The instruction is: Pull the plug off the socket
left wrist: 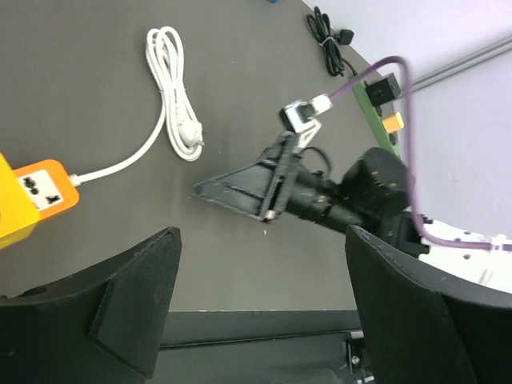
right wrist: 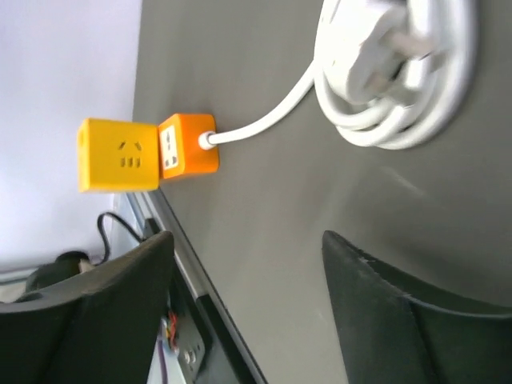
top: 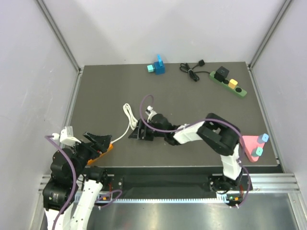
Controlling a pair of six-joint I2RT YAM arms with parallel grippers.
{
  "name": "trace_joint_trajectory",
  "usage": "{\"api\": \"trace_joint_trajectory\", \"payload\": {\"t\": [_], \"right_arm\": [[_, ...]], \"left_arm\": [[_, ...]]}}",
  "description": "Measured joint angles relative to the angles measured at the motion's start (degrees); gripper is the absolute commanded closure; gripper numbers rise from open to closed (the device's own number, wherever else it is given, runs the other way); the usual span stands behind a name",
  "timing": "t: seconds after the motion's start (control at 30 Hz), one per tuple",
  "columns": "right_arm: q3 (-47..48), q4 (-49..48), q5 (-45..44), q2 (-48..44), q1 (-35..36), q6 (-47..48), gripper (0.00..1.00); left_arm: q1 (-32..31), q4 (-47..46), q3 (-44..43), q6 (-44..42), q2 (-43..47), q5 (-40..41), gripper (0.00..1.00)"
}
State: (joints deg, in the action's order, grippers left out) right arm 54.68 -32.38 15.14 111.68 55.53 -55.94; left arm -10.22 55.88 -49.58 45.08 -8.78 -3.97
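The green power strip (top: pixel 229 84) lies at the far right of the table, with its black cable (top: pixel 192 71) coiled to its left. A black cube plug (top: pixel 221 74) and a yellow plug (top: pixel 232 83) sit in its outlets. The strip also shows in the left wrist view (left wrist: pixel 374 108). My right gripper (top: pixel 139 132) is open and empty, low over the table's middle, far from the strip; it also shows in its own view (right wrist: pixel 246 240). My left gripper (top: pixel 98 143) is open and empty at the near left, and shows in its own view (left wrist: pixel 262 240).
An orange and yellow socket cube (right wrist: pixel 152 150) with a coiled white cable (top: pixel 128 115) lies near my left gripper. A blue block (top: pixel 157 66) stands at the back. A pink piece with blue blocks (top: pixel 253 146) sits at the right edge.
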Motion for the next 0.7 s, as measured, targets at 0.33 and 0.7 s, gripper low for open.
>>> {"api": "trace_joint_trajectory", "payload": {"t": [0.33,0.7], "right_arm": [[11.2,-1.0,-13.2,11.3,9.9,-10.3,0.44],[19.8,1.8,-24.4,17.9,12.2,-21.1,0.61]], "left_arm": [[0.0,2.5,-0.4,-1.5,-0.5,-0.5,0.34],[0.0,3.3,-0.9,-2.0,-1.4,-1.9,0.41]]}}
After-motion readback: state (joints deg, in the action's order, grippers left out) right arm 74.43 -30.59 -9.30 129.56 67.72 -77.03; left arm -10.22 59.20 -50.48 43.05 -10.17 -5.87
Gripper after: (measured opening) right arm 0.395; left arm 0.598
